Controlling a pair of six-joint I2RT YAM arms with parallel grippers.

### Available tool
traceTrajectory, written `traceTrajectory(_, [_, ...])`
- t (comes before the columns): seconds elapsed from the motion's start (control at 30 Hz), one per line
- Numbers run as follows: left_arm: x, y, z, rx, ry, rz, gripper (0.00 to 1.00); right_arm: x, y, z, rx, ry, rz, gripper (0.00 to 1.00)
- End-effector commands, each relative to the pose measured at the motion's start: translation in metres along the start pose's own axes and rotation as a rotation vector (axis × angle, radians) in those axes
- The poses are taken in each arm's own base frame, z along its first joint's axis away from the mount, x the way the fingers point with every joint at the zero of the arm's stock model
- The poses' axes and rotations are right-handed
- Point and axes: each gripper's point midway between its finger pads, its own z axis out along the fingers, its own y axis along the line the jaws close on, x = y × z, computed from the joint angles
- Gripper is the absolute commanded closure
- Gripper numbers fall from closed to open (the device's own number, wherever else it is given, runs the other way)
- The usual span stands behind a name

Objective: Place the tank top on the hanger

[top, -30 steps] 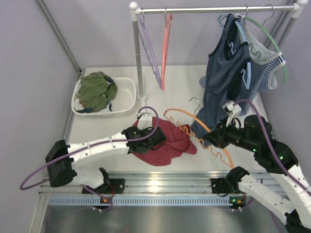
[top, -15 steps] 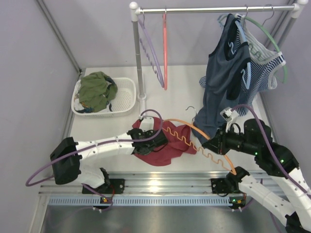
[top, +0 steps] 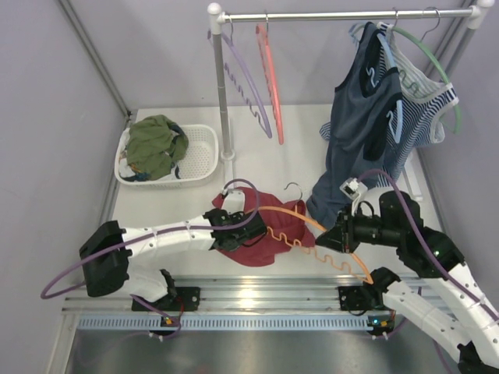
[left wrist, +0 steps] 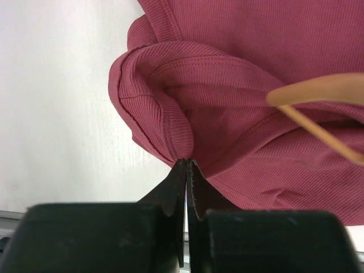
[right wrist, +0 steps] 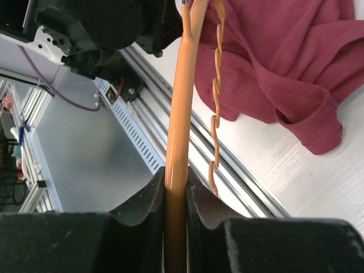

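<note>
The tank top (top: 263,238) lay bunched on the table (top: 171,204), looking soft, light and limp. The left gripper (left wrist: 186,162) pinched a fold at its ribbed edge, a sensible hold. The right gripper (right wrist: 176,177) clamped the stiff hanger (right wrist: 183,102), which reached over it.

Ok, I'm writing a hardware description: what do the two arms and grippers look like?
The left arm and right arm have white links and black joint housings, each with a looping purple cable. The left gripper and right gripper have matte black fingers.
</note>
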Motion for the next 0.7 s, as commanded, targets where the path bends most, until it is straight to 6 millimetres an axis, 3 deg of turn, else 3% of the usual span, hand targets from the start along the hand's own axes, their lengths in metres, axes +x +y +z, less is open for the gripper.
traceTrajectory(0.0, [-0.011,0.003,-0.008,0.021,-0.05,-0.046,1.0,-0.014,0.021,0.005,-0.122,-0.045,-0.041,1.0])
traceTrajectory(0.27, [-0.017,0.005,-0.016,0.054,-0.065,-0.078,1.0,-0.005,0.022,0.019,-0.194,-0.009,-0.026,1.0])
traceTrajectory(0.67, [-0.021,0.007,-0.031,0.166,-0.096,-0.076,1.0,-0.009,0.03,0.04,-0.31,-0.005,0.001,1.0])
